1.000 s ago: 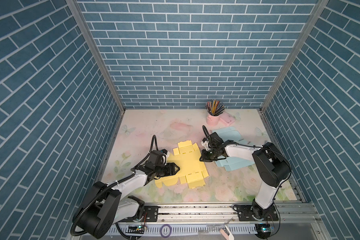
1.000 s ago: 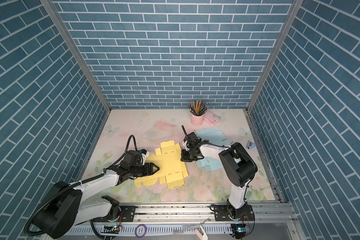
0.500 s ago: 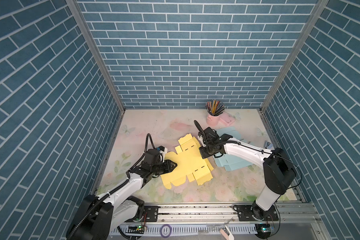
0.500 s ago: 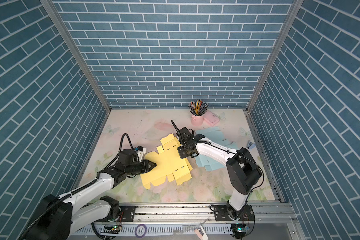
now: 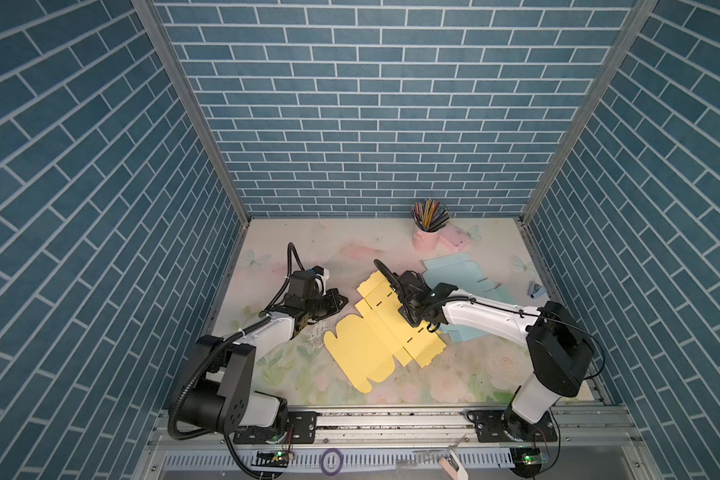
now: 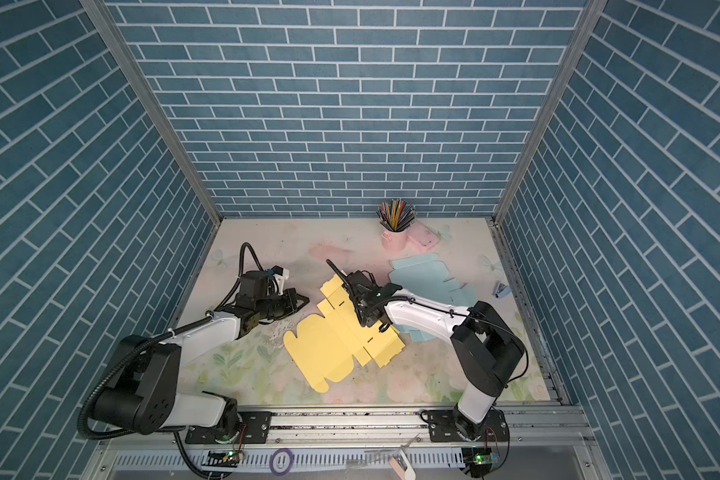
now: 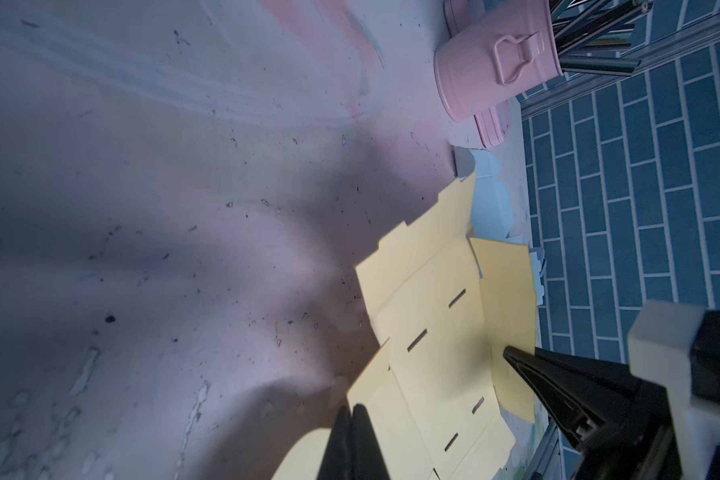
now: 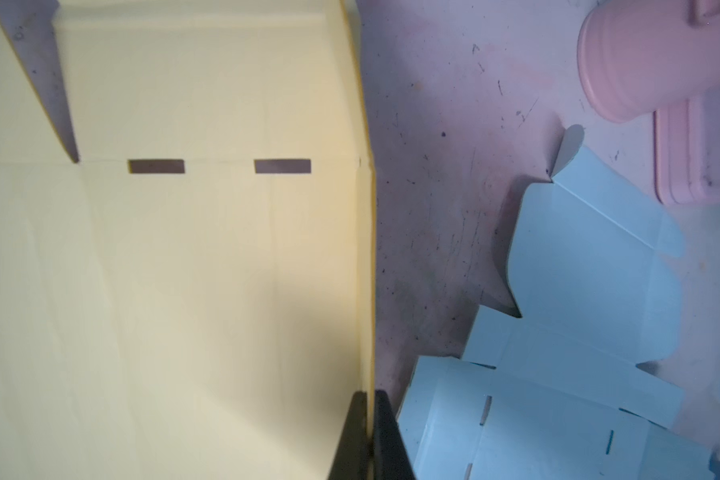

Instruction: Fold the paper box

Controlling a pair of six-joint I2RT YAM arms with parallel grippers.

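The yellow box blank [image 5: 381,336] lies mostly flat, unfolded, in the middle of the table [image 5: 454,386], just beside a blue blank [image 5: 462,274]. The right gripper [image 8: 370,400] pinches its edge on that side, probably to raise the flap along its crease. The left gripper [image 5: 338,300] is pressed together just beside the sheet; it seems to hold nothing, though its wrist view is unclear.
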